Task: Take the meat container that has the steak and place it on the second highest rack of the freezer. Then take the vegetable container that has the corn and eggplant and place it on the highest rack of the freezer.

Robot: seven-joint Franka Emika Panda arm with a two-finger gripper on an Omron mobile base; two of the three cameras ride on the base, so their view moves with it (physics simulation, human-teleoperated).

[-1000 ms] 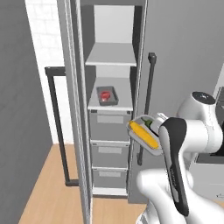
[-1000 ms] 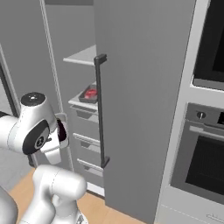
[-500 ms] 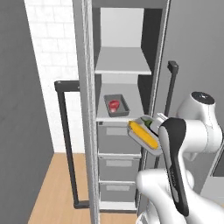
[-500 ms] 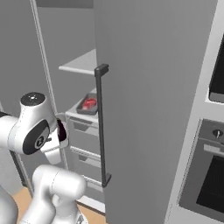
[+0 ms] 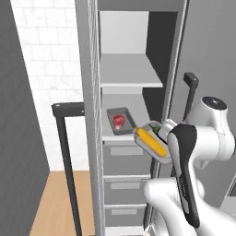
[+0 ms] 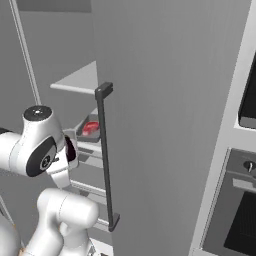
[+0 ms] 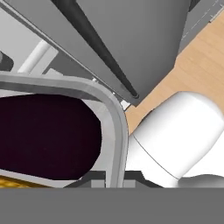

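White brick wall (image 5: 46, 55) and a wooden floor (image 5: 50, 203) frame the freezer (image 5: 129, 69), whose door (image 6: 165, 100) with its long dark bar handle (image 6: 106, 160) stands swung open beside the oven (image 6: 240, 200). Inside, the meat container (image 5: 120, 122) rests on a pale shelf just beyond the gripper, the steak (image 5: 119, 121) lying in it. Held up at the arm's end, touching the fingers, is the vegetable container (image 5: 151, 144), tilted, in front of and just below that shelf's edge, with the corn (image 5: 151, 142) lying along it. From the hand view its grey rim (image 7: 114, 127) curves around a dark purple eggplant (image 7: 43, 135) directly above the fingers. How wide the fingers stand cannot be told.
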